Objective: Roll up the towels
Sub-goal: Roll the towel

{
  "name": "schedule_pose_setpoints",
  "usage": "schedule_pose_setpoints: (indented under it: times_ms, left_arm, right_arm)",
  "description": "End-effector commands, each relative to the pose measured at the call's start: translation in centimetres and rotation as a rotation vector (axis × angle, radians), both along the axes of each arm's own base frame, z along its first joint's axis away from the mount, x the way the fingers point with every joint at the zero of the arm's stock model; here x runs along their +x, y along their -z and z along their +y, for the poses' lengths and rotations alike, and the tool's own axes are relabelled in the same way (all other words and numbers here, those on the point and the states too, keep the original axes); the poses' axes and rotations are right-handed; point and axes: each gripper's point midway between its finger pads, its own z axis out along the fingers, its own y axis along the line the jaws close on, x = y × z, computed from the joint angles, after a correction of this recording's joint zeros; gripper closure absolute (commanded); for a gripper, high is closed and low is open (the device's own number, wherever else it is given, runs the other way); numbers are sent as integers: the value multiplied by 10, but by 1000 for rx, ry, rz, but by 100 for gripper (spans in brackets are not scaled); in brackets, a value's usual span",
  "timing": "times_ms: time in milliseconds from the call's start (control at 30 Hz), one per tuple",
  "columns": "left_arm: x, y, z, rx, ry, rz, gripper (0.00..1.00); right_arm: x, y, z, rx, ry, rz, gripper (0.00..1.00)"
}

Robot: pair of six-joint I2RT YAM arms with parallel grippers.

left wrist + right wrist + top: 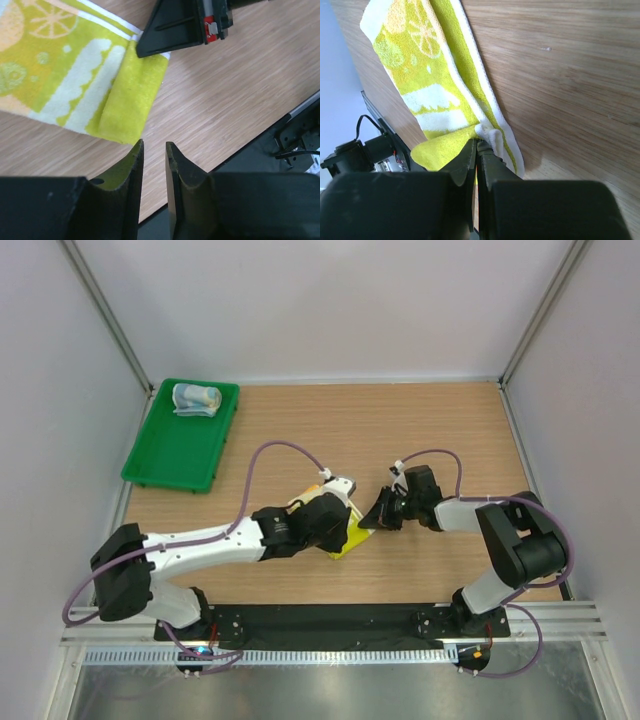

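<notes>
My left gripper [154,146]: jaws slightly parted, empty, just beside folded corner of yellow-green printed cloth towel [65,85]. My right gripper [477,147]: closed on towel's white hem, likely anchoring it on light wooden table [225,100] for rolling.

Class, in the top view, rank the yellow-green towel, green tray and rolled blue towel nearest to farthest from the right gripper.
1. Yellow-green towel, held in the right gripper.
2. Green tray, far left.
3. Rolled blue towel, tray's far end.

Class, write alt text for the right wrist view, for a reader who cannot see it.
The right gripper has its jaws shut on a bunched edge of the yellow-green towel, which lies stretched across the wooden table.
</notes>
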Motion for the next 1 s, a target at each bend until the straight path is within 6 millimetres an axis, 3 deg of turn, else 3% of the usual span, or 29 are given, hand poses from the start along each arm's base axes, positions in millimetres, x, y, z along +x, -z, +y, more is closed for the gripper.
schedule_pose_setpoints:
  times_ms: [0, 200, 433, 667, 967]
  left_arm:
    - [-2, 1, -27, -15, 131, -51, 75]
    - [1, 34, -36, 58, 179, -61, 60]
    - [19, 65, -19, 197, 102, -114, 48]
    - [18, 98, -9, 286, 113, -97, 48]
    - [2, 112, 1, 283, 139, -40, 47]
  right_arm:
    - [15, -9, -2, -29, -3, -62, 98]
    - [17, -13, -2, -42, -12, -60, 98]
    - [18, -12, -3, -58, -20, -59, 98]
    - [25, -17, 0, -53, -18, -62, 98]
    - [38, -27, 2, -69, -27, -85, 98]
